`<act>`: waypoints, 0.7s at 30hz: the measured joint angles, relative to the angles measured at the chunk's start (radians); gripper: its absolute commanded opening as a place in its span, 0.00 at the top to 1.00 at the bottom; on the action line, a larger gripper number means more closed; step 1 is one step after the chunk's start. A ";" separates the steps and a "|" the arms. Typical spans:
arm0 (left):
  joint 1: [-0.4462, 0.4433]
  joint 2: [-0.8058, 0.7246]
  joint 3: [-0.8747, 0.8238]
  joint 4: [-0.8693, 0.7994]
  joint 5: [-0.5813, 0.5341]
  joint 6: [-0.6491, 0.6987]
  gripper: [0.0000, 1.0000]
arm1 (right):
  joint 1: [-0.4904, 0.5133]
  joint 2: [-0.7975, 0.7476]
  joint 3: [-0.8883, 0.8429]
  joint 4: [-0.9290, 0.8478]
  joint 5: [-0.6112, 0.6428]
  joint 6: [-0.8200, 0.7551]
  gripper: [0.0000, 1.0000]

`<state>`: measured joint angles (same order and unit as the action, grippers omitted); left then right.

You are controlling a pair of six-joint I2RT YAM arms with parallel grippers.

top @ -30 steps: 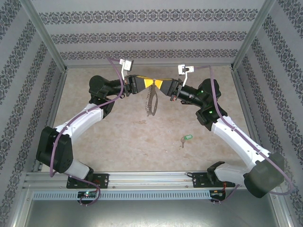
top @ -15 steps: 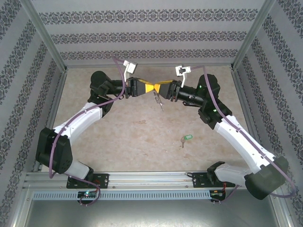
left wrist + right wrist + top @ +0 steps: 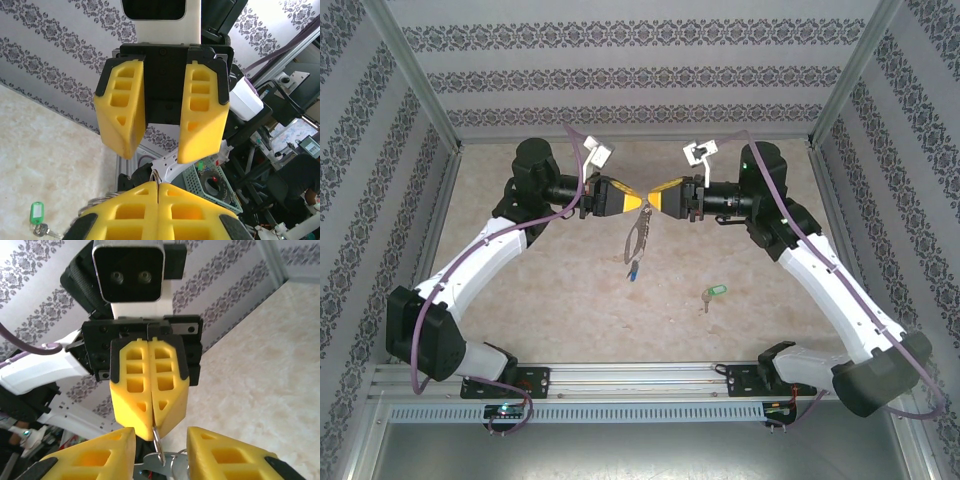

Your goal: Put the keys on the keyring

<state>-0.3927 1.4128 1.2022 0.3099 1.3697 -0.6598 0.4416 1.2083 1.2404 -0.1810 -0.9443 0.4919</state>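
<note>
The task is barely begun as a threading job. The small silver metal key with a light green rectangular plastic tag [image 3: 713, 293] lies flat on the desk [image 3: 550, 300], well apart from both arms, with nothing holding it.

The large elongated grey metal keyring [image 3: 636, 238], carabiner-like, hangs in the air above the middle of the desk, a small blue tag at its lower end. The left pincer [image 3: 157, 192] has its yellow foam pads pressed together on a thin wire loop at the top of the keyring. The right pincer [image 3: 162, 147] faces it tip to tip with its pads spread, gripping nothing.

What is left, by my judgement, is nearly everything: picking the key up, opening or finding the gap in the loop, and sliding the key on.

The desk is a beige, mottled, stone-like sheet. Pale wallpaper with grey ornamental bands [image 3: 640, 70] closes three sides, aluminium posts [image 3: 415, 75] stand at the corners, and a slotted metal rail [image 3: 640, 378] carries the arm bases at the near edge.
</note>
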 measured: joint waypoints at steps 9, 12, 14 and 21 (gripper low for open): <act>0.000 -0.005 0.003 -0.043 0.007 0.029 1.00 | 0.015 0.014 0.008 -0.054 -0.064 -0.023 0.77; 0.000 -0.012 0.003 -0.049 0.008 0.029 1.00 | 0.017 0.020 0.008 -0.060 -0.072 -0.028 0.84; 0.000 -0.016 0.003 -0.051 0.011 0.029 1.00 | 0.021 0.023 0.008 -0.065 -0.075 -0.029 0.88; 0.000 -0.017 0.011 -0.058 0.011 0.028 1.00 | 0.021 0.033 0.027 -0.079 -0.086 -0.048 1.00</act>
<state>-0.3923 1.3956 1.2137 0.2523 1.3804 -0.6315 0.4625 1.2415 1.2671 -0.2600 -1.0306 0.4442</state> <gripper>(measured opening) 0.043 0.067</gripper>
